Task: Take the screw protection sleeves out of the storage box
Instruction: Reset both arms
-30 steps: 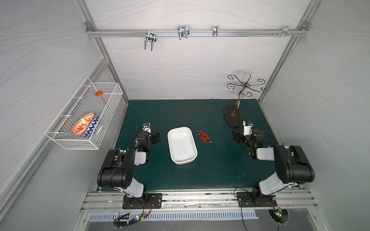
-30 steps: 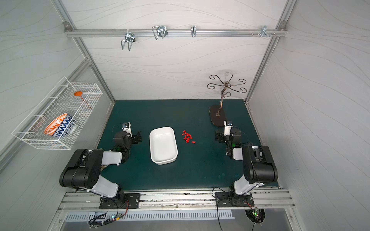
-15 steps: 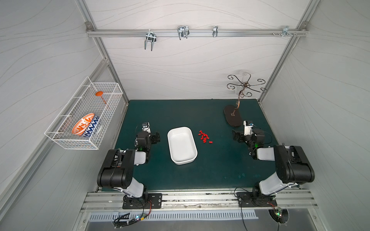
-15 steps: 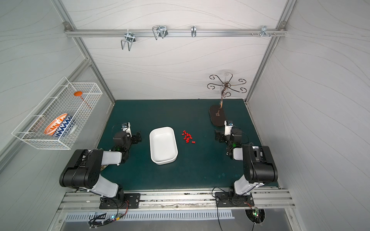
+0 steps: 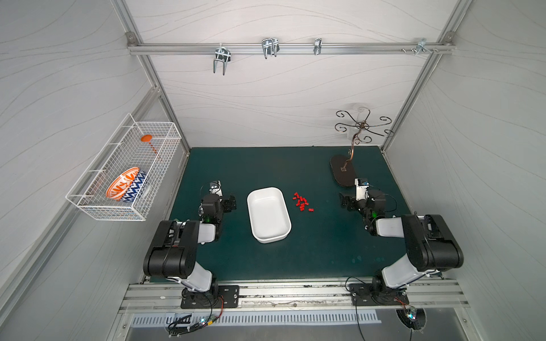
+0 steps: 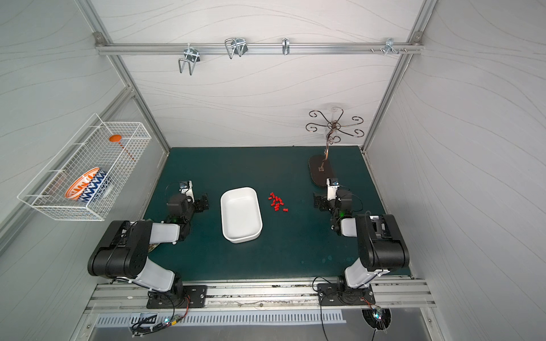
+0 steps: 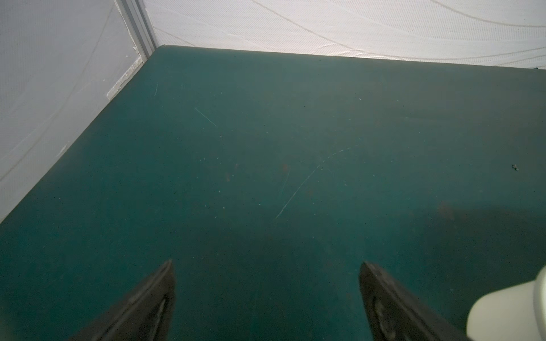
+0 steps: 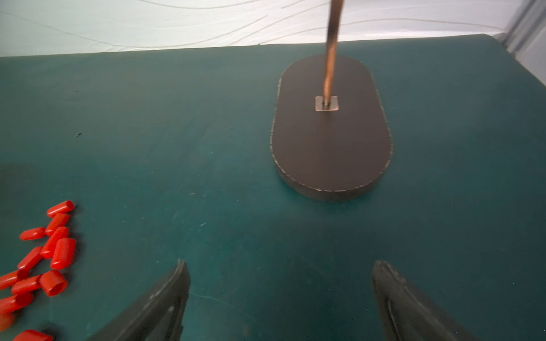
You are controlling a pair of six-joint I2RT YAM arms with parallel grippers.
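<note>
Now the screw protection sleeves lie outside, beside the storage box.

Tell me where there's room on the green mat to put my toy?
Bare green mat lies between the back wall and the shallow white plastic tub, and along the front edge. Crowded: the tiny red plastic caps beside the tub, and the dark oval stand base by the right claw.

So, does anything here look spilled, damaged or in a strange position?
Nothing serious. The screw protection sleeves lie in a loose cluster on the green mat beside the storage box, which stands level and looks empty. The patterned bowl leans on its side in the wire basket, and the mat has light scratches.
</note>
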